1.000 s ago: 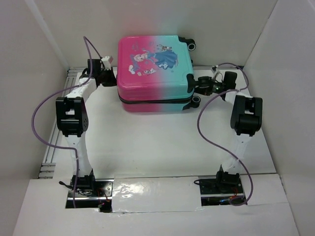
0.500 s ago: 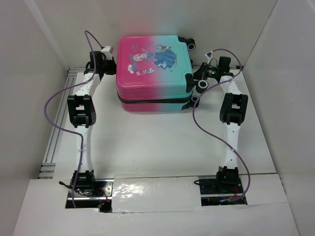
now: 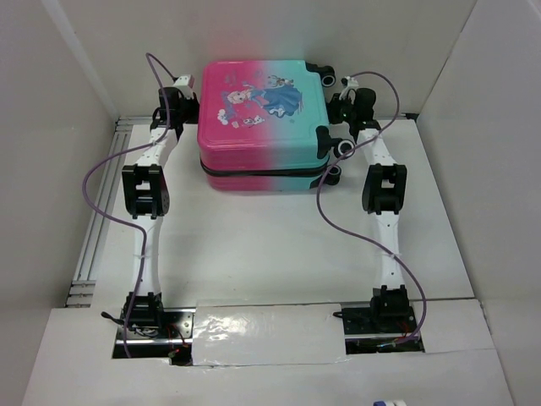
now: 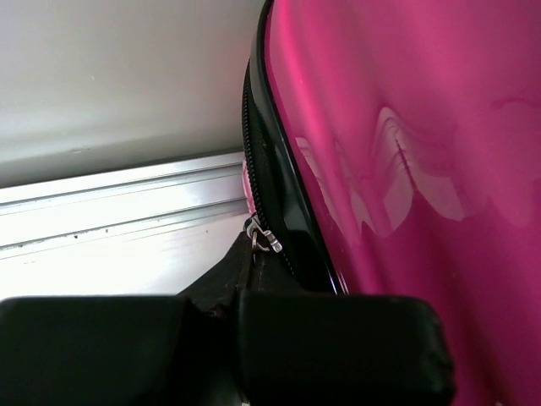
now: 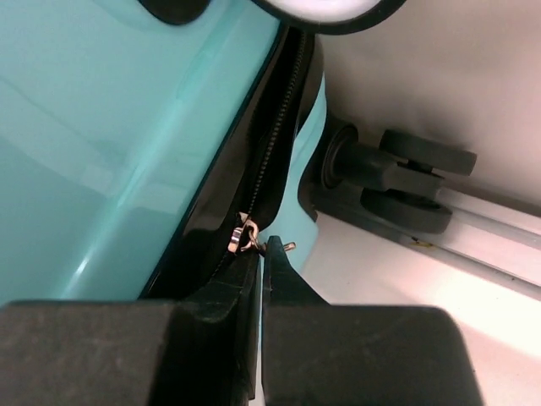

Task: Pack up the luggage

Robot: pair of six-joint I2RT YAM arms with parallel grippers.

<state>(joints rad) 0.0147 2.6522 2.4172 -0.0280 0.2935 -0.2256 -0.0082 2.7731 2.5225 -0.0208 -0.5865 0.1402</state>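
The small pink-to-teal hard-shell suitcase (image 3: 258, 110) with a cartoon princess print lies flat and closed at the far end of the white table (image 3: 270, 245). Its far edge is near the white back wall (image 3: 254, 34), and its black wheels (image 3: 347, 148) run along its right side. A wide bare stretch of tabletop lies between its near edge and the arm bases. At either flank a wide gap separates the shell from the side walls, and a ribbed aluminium rail (image 3: 93, 245) runs along the table's left edge. The inside of the case is hidden, and the overhead view is too coarse to show how the jaws stand. Both arms stretch far forward, nearly straight, forearms leaning inward to the suitcase's far corners, with purple cables (image 3: 93, 178) looping beside them. The left gripper (image 4: 248, 262) is fully closed, its black tips against the black zipper band on the pink side, just below a small metal zipper slider (image 4: 262, 237). The right gripper (image 5: 260, 258) is likewise closed at a second zipper slider (image 5: 243, 238) on the teal side, near a black twin wheel (image 5: 414, 173). Whether either pinches a pull tab cannot be told, because the tips cover it.
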